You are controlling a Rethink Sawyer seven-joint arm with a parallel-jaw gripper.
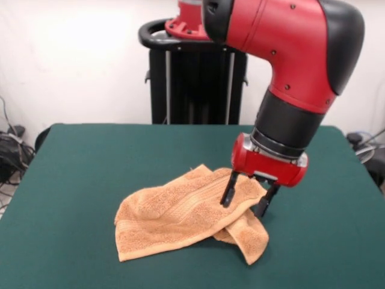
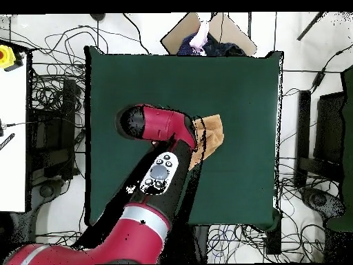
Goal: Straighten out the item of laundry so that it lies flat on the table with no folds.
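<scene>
Over the crumpled towel (image 1: 180, 220) edge, the released end effector (image 1: 248, 200) straddles a fold, green table (image 1: 78, 162) clear around

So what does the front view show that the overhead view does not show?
Only the front view shows the gripper, open, with its fingertips at the towel, and the towel's folds with one corner tucked under. Only the overhead view shows all four edges of the table and an open box with cloths at the top edge. Both show the red arm above the towel.
</scene>
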